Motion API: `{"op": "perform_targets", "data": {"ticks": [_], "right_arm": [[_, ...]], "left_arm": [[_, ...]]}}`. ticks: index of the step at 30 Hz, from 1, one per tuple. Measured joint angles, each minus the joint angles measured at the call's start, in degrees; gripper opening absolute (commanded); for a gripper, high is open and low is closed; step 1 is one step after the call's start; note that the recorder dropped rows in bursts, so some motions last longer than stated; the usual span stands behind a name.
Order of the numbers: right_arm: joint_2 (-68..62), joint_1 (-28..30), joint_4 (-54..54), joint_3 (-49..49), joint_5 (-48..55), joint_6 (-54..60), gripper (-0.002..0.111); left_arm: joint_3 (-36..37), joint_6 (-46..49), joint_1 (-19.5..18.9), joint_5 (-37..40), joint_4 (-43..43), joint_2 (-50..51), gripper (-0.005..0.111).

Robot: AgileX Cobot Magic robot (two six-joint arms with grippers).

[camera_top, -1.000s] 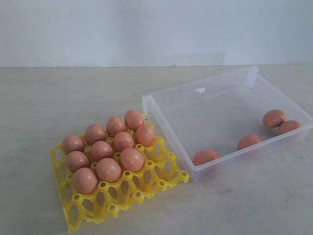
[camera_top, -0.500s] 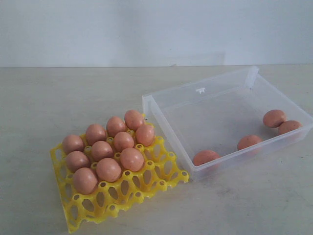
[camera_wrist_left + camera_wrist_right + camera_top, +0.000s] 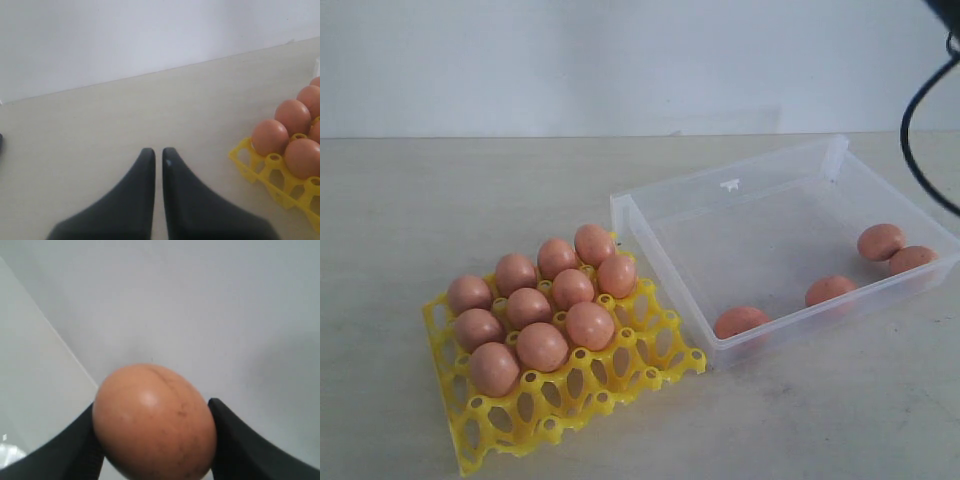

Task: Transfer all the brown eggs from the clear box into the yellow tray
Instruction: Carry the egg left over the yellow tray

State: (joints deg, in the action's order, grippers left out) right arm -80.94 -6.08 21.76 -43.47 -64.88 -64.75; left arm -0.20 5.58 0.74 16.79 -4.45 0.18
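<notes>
- Our right gripper (image 3: 155, 442) stands partly open and clamped on one egg (image 3: 155, 415), a jaw on each side. The egg's lower end is cut off in the wrist view, so we cannot tell how its long axis lies.
- Our left gripper (image 3: 157, 152) has its jaws almost together with nothing between them. It hangs over the bare table (image 3: 75, 125), just off a corner of the tray (image 3: 250, 165).
- On the table (image 3: 440, 200), only a cable (image 3: 906, 135) of the right arm shows, at the far right above the box. From that we judge the carried egg is high up there.
- Under that corner lies the box (image 3: 750, 240), on the right. Four eggs (image 3: 831, 291) are left in it, all along its near and right walls.
- Left of the box and nearer to us, the tray (image 3: 692, 358) almost touches the box's near-left corner.
- Eleven eggs fill its two far rows and most of the third.
- From the carried egg, the free cups lie to the left and nearer. The closest looks like the right end of the third row (image 3: 639, 304), and the whole near row is also free.
- We judge this drop belongs to the right arm, since the left one is nearer the tray but empty.
</notes>
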Motion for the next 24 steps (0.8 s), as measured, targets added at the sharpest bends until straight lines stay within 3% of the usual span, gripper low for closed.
{"op": "perform_targets", "data": {"ticks": [9,14,19,24], "right_arm": [[0.0,0.0,38.0,2.4,7.8,1.1,0.000],[0.0,0.0,53.8,2.4,13.0,-0.1,0.000],[-2.2,0.0,58.8,2.4,12.6,-1.5,0.000],[-12.4,-0.9,59.0,2.3,8.6,-1.9,0.000]], "left_arm": [[0.0,0.0,0.0,0.0,0.0,0.0,0.004],[0.0,0.0,0.0,0.0,0.0,0.0,0.004],[0.0,0.0,0.0,0.0,0.0,0.0,0.004],[0.0,0.0,0.0,0.0,0.0,0.0,0.004]]}}
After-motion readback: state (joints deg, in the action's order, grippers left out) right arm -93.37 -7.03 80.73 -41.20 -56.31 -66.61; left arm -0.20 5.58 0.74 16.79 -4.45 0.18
